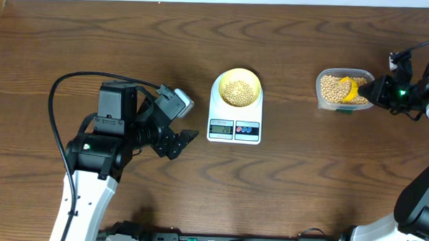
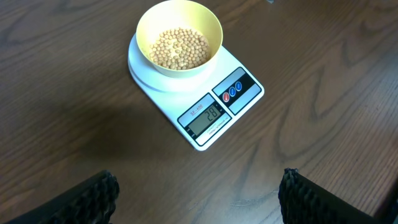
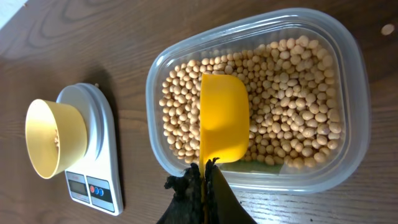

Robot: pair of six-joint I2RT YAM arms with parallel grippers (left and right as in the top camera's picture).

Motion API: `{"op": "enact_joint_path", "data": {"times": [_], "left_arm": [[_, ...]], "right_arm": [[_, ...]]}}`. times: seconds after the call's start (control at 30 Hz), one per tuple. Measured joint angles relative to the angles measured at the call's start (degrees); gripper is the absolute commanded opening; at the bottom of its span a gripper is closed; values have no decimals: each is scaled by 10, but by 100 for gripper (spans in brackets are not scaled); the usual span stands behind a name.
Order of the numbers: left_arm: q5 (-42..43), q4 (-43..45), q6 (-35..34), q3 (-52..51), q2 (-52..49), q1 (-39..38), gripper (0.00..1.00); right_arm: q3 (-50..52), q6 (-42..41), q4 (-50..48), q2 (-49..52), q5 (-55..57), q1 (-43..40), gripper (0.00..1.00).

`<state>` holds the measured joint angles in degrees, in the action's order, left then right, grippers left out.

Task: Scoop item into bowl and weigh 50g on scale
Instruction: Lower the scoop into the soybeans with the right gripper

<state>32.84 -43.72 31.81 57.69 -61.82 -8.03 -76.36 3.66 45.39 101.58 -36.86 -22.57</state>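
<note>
R gripper (image 3: 202,179) pinched tight on yellow scoop (image 3: 222,118) handle, scoop lying on beans (image 3: 292,106) in clear tub (image 3: 351,68), long axis pointing L toward bowl (image 1: 221,83) on scale (image 1: 234,115) (bowl only part-filled), while L gripper (image 1: 181,142) sits spread wide, nearer scale.

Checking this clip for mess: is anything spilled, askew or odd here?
One stray bean lies on the table outside the clear container, by its corner. Otherwise nothing stands out: the bowl sits upright on the scale.

Left hand (image 1: 179,141) spread wide; right hand (image 3: 203,177) clamped shut.
</note>
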Motion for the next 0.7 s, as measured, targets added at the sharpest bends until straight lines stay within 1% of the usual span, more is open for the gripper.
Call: {"op": "enact_joint_path", "data": {"times": [0.43,0.7], "left_arm": [[0,0,0,0,0,0,85],[0,0,0,0,0,0,85]], "right_arm": [[0,4,-12,76,-75,-24,1],[0,4,-12,81,-90,-24,1]]}}
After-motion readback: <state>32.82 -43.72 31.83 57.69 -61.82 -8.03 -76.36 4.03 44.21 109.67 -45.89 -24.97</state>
